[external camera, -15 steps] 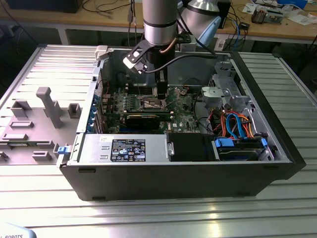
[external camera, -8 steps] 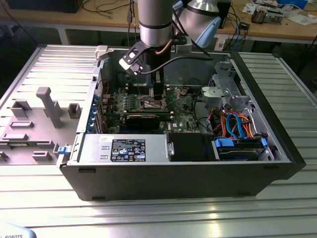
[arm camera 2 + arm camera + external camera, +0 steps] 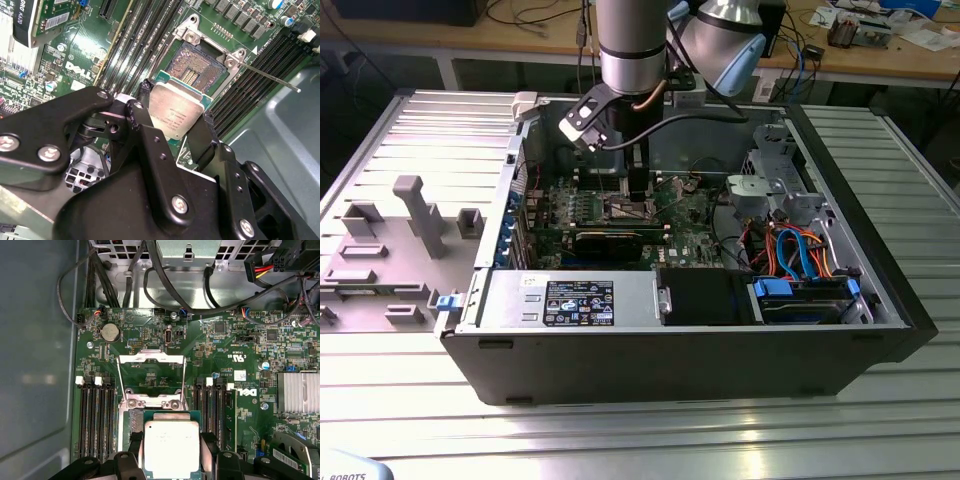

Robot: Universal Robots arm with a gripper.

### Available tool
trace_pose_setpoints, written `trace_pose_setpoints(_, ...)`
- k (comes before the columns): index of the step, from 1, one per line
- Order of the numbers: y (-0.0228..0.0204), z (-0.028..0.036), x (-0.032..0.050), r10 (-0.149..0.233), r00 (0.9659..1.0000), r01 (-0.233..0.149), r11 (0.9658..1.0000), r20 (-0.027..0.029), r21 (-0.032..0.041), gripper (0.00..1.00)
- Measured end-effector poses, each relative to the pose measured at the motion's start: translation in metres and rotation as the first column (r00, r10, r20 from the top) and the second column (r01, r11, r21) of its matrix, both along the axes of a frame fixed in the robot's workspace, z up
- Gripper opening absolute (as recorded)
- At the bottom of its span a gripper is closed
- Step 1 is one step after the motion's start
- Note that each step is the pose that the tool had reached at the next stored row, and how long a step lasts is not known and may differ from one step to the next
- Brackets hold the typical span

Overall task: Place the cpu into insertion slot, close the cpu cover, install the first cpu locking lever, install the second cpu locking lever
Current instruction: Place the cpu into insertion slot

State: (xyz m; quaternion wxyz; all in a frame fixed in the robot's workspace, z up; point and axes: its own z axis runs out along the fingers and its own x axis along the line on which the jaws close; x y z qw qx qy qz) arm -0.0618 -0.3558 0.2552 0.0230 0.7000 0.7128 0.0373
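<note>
Off to the exterior view's left of my fingers point(image 3: 638, 188), grey blocky fixtures point(image 3: 420, 215) stand on the ribbed metal counter point(image 3: 620, 430). I reach down into an open black computer case point(image 3: 670, 360). Its floor is a green circuit board point(image 3: 685, 205), and blue and orange cables point(image 3: 800, 255) curl well off to the exterior view's right of me. The second wrist view shows my black, bolted, jointed fingers point(image 3: 200, 142) clamped on two opposite edges of the cpu point(image 3: 175, 112). The cpu is a flat square chip with a dull silvery lid and a thin green rim. It hangs over the near part of the insertion slot point(image 3: 197, 70), a dark square bed of fine contacts inside a silvery rim. I cannot tell whether chip and contacts touch. Long black memory slots point(image 3: 132, 50) run on both sides of the slot. A thin steel lever point(image 3: 270, 77) juts out from one socket corner, past my far finger, over the grey case wall. The first wrist view looks along the board instead. Here the cpu point(image 3: 171, 447) sits between my fingers point(image 3: 207, 442), with a strip of slot contacts point(image 3: 131, 426) bare beside it. Just beyond it the cpu cover point(image 3: 150, 358) stands swung open. It is a thin bright metal frame, and the green board shows through its large square cut-out. This view also takes in a round coin battery point(image 3: 110, 331) past the cover and a finned silver heatsink point(image 3: 300, 392) out to one side of me.
</note>
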Motion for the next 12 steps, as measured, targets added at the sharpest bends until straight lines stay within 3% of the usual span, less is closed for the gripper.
trace_pose_setpoints(8,0.0,0.0,0.0,0.0,1.0,0.0,1.0,0.0,-0.0002,0.54)
trace_pose_setpoints(12,0.0003,-0.005,-0.001,0.0,1.0,0.0,1.0,0.0001,0.0045,0.54)
